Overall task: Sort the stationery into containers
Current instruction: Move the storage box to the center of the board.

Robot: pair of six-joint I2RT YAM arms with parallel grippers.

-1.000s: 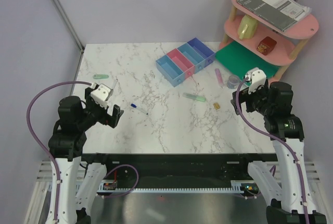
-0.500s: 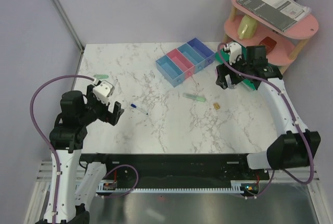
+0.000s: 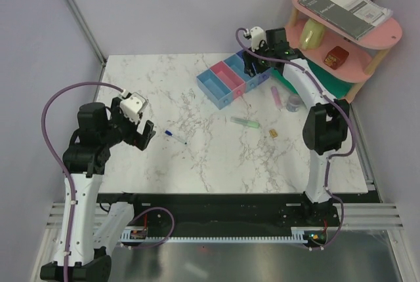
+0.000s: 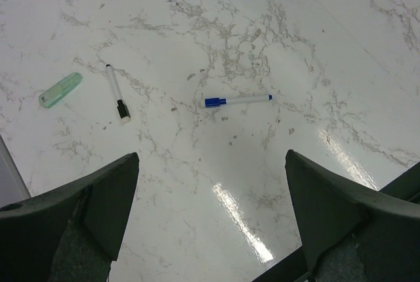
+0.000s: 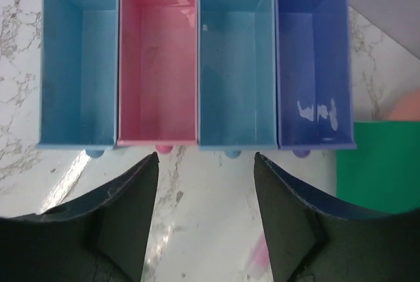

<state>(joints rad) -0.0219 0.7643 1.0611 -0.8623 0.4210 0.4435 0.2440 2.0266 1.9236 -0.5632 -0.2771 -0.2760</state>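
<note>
The row of four trays [image 3: 233,76] stands at the back centre; in the right wrist view they are light blue [image 5: 80,59], pink [image 5: 158,59], light blue [image 5: 236,59] and purple-blue [image 5: 314,59], all empty. My right gripper [image 3: 253,65] [image 5: 205,164] hovers open and empty over the trays' near side. My left gripper [image 3: 146,136] [image 4: 211,164] is open and empty above the table left of the blue-and-white pen [image 3: 175,137] [image 4: 237,100]. One green marker [image 3: 127,96] [image 4: 60,90] lies far left, another [image 3: 245,122] mid-table. The pink-purple marker [image 3: 276,96], gold clip [image 3: 273,134] and grey roll [image 3: 294,103] lie at the right.
A small black-and-white pen [image 4: 116,92] lies near the left green marker. The green mat [image 3: 308,75] [image 5: 380,164] lies right of the trays, under the pink tiered shelf [image 3: 341,33], which carries the grey notebook [image 3: 344,3].
My right arm has swung from the near right side up and left to hover over the trays. My left gripper has shifted only slightly.
</note>
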